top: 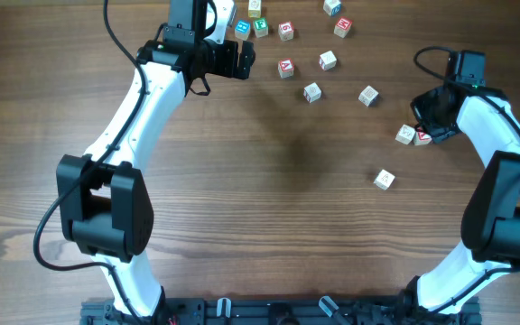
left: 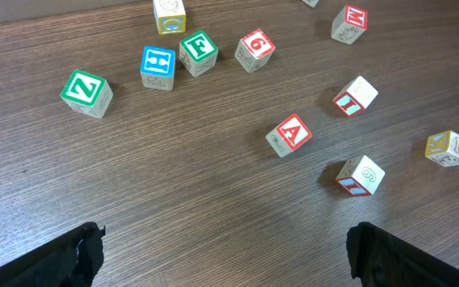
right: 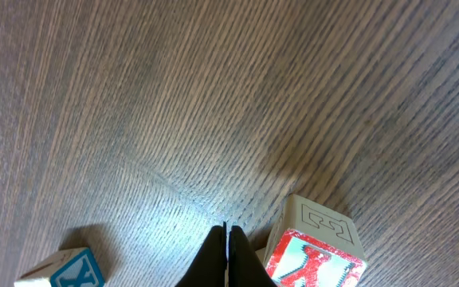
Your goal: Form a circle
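Right gripper (right: 226, 237), pinched shut on nothing, sits just beside a pale wooden red-lettered cube (right: 315, 257), seemingly so it can push it into place

surface: table (top: 269, 208) — dark wood grain | lying on it: letter cubes (top: 311, 92) — scattered

- We read green "Z" on the Z cube (left: 84, 89).
- Blue "H" on the H cube (left: 158, 65), and green "F" on the F cube (left: 198, 49).
- Red "6" on the 6 cube (left: 255, 48).
- Red "A" on the A cube (left: 290, 134), and red "M" on the M cube (left: 349, 22).
- What looks to us like a red "I" on the I cube (left: 354, 96).
- Outlined "B" on the B cube (left: 449, 148).
- Right wrist view: we read red "K" on the K cube (right: 315, 261).
- The blue letter on the corner cube (right: 64, 273) is cut off, so we can't read it.
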Motion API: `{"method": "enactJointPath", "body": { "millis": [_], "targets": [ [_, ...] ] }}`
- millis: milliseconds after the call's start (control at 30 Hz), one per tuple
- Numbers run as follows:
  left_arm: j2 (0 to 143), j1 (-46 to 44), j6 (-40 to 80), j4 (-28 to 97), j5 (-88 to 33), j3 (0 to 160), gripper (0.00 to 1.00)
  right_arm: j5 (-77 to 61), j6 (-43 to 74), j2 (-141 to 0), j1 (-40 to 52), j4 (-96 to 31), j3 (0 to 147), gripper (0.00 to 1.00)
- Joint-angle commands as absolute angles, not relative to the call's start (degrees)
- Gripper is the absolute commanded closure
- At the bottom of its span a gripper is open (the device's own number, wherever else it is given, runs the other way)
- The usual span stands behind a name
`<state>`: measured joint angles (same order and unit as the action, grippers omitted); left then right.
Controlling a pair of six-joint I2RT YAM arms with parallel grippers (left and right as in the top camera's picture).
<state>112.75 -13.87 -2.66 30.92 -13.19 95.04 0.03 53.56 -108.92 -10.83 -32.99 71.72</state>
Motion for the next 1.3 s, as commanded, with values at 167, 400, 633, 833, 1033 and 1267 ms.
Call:
{"method": "enactJointPath", "body": {
  "millis": [167, 400, 633, 833, 1033, 1267],
  "targets": [
    [113.25, -14.13, -2.5, 30.94, -13.45, 94.76, 0.0, -0.49, 54.81, -110.26, -10.79, -32.67, 71.88, 0.96],
    [113.25, -14.13, -2.5, 30.94, -13.45, 94.76, 0.0, -0.47, 54.13, -110.26, -10.79, -32.67, 71.88, 0.96],
    [113.25, -14.13, -2.5, 30.94, -13.47, 94.76, 0.0, 0.01, 52.53, -110.26, -10.79, -32.05, 71.88, 0.96],
    [113.25, -14.13, -2.5, 30.94, -13.47, 94.76, 0.0, 0.01, 52.49, -110.26, -10.79, -32.97, 71.88, 0.96],
    [113.25, -14.13, -2.5, 30.94, -13.45, 94.76, 0.0, -0.03, 52.49, -110.26, -10.79, -34.2, 71.88, 0.96],
    [113.25, -14.13, -2.5, 30.94, -13.47, 94.76, 0.0, -0.03, 52.49, -110.26, -10.79, -35.38, 71.88, 0.96]
  ]
}}
